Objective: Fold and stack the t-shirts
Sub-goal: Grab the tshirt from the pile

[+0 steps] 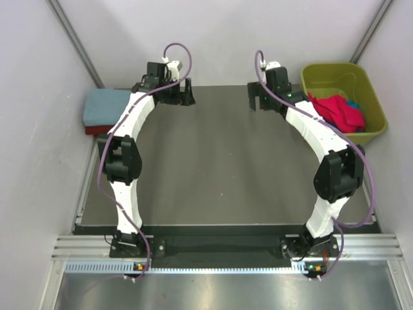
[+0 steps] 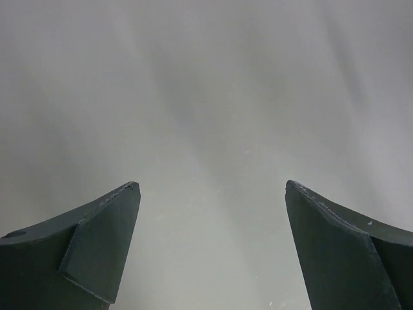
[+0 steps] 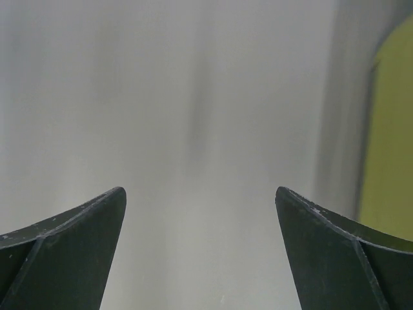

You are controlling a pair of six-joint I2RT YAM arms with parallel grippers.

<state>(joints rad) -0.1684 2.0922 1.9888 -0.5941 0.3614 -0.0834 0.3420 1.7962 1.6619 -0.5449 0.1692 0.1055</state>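
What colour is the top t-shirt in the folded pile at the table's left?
The top t-shirt is dusty blue-grey, seen best in the top external view.

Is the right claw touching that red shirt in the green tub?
Apart. The top view shows the right claw over the dark table, well clear of the red shirt in the tub.

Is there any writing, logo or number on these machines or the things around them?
None can be read in any view.
Left arm, right arm: no marking shows.
Olive-green tub, blue-grey t-shirt, red t-shirt: plain.
Ribbed strip on the near rail: too small to tell if it bears marks.
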